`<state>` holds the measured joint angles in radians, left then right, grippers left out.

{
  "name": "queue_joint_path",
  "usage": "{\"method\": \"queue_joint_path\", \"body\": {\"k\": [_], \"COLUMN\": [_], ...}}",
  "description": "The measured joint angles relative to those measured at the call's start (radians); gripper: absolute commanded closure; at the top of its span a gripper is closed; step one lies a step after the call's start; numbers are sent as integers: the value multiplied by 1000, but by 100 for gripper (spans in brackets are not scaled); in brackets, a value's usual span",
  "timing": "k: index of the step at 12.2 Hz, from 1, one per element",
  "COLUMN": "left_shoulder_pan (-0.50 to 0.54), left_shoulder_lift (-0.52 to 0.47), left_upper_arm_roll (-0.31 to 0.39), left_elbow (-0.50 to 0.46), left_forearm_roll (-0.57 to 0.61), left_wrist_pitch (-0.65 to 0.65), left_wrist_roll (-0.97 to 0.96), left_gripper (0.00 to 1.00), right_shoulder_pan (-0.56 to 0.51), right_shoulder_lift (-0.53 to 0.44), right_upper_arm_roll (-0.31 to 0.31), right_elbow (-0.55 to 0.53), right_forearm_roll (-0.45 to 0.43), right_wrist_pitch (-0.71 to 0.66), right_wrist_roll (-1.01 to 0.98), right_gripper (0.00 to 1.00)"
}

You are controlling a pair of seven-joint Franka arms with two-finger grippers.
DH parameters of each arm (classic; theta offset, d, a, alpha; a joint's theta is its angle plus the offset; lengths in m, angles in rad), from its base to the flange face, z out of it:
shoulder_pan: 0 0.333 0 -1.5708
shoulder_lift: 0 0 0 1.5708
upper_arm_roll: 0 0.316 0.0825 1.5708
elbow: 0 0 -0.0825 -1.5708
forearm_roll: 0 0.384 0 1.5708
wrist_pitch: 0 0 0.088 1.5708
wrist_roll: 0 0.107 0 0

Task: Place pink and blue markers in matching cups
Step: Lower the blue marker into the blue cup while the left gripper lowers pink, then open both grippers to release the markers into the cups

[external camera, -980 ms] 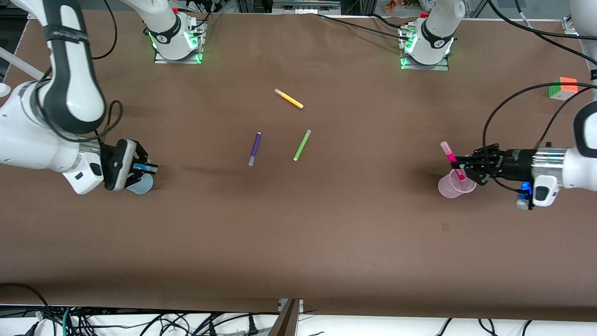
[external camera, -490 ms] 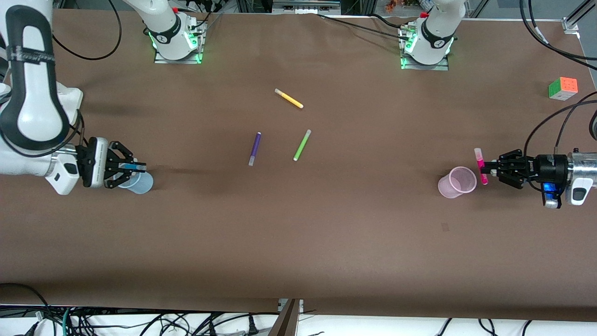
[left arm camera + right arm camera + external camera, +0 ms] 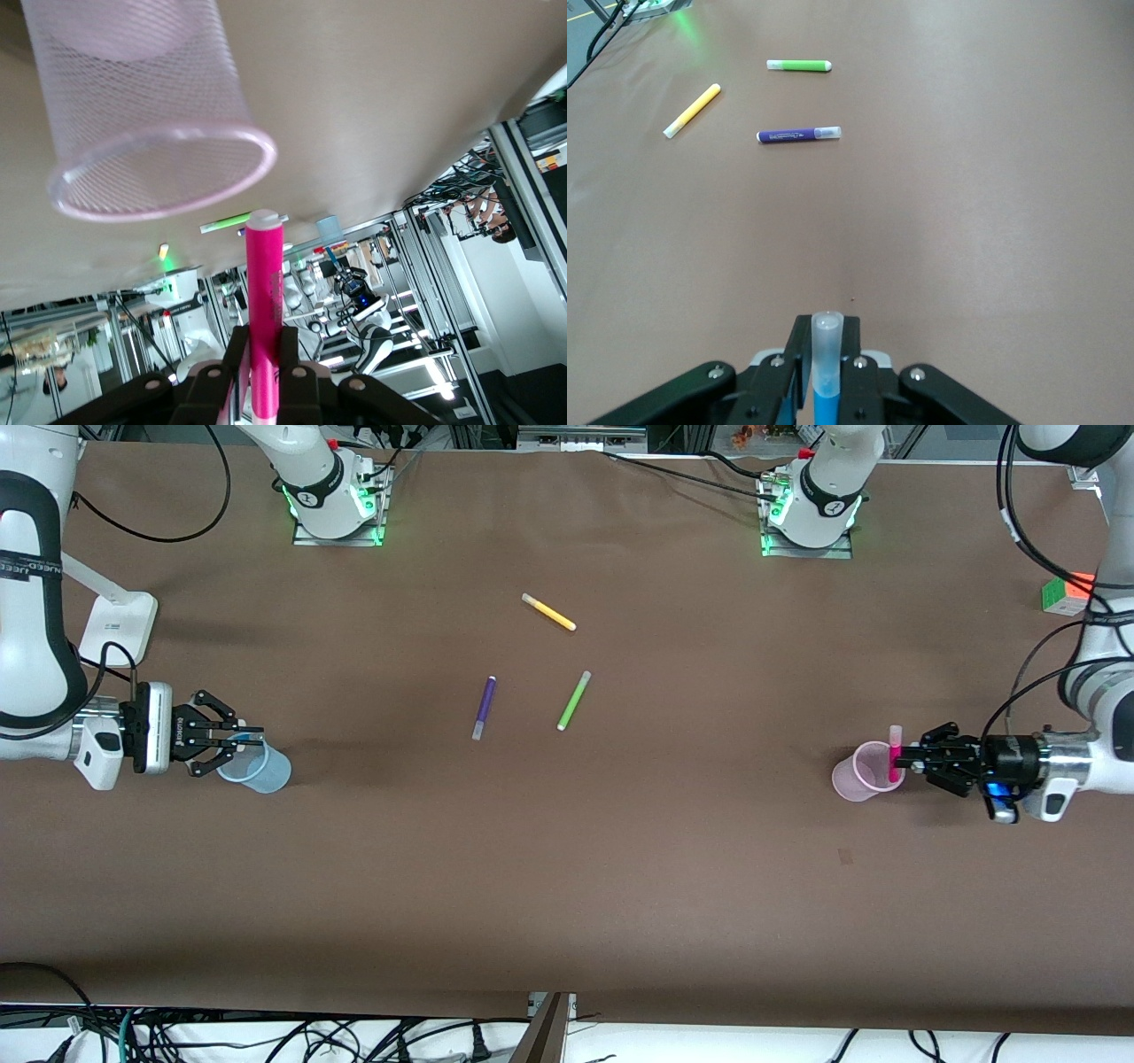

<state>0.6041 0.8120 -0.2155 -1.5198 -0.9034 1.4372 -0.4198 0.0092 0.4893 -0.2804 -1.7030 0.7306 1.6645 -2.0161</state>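
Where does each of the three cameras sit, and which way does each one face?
Front view: high across the table, facing both arm bases; shows both arms, the right gripper at the blue cup.
Left wrist view: looks along the left gripper, pink marker, to the pink cup.
Right wrist view: looks along the right gripper, blue marker.
Shared: the green marker.

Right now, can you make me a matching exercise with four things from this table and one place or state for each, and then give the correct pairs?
Things:
1. pink marker
2. blue marker
3. yellow marker
4. green marker

Places or states:
A. lying nearest to the robots' bases
B. held upright by the left gripper at the pink cup
C. lying beside the purple marker, toward the left arm's end
D. held by the right gripper over the blue cup

Pairs: 1-B, 2-D, 3-A, 4-C
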Motion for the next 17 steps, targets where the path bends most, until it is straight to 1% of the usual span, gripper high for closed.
{"method": "queue_joint_path", "body": {"k": [1, 2, 4, 6, 7, 8, 9, 12, 14, 17], "left_shoulder_pan": [0, 1, 5, 17, 21, 23, 23, 23, 24, 23], "left_shoulder_lift": [14, 23, 34, 41, 44, 47, 51, 57, 58, 37], "left_upper_arm_roll": [-1, -1, -1, -1, -1, -1, -1, -2, -3, -14], "left_elbow": [-4, -5, -6, -7, -7, -7, -7, -8, -7, 7], "left_forearm_roll": [0, 0, -1, -1, -1, -1, -1, -1, -1, 13], "left_wrist_pitch": [-1, -2, -2, -4, -7, -14, -19, -22, -23, -24], "left_wrist_roll": [0, 4, 29, 45, 52, 54, 54, 55, 56, 61], "left_gripper": [100, 100, 100, 100, 55, 6, 0, 0, 0, 0], "right_shoulder_pan": [-4, -9, -15, -17, -17, -16, -12, 22, 48, 97], "right_shoulder_lift": [2, 6, 16, 19, 18, 16, 15, 11, 8, -2], "right_upper_arm_roll": [0, 0, 0, 0, 1, 4, 7, 12, 12, 14], "right_elbow": [0, 0, 0, 7, 24, 50, 82, 199, 289, 409], "right_forearm_roll": [0, 0, 5, 13, 13, 13, 13, -12, -62, -169], "right_wrist_pitch": [-3, -4, -5, -5, -5, -8, -25, -88, -132, -187], "right_wrist_roll": [-5, -6, 1, 87, 161, 256, 356, 650, 859, 1172], "right_gripper": [71, 1, 0, 0, 0, 0, 0, 0, 0, 0]}}
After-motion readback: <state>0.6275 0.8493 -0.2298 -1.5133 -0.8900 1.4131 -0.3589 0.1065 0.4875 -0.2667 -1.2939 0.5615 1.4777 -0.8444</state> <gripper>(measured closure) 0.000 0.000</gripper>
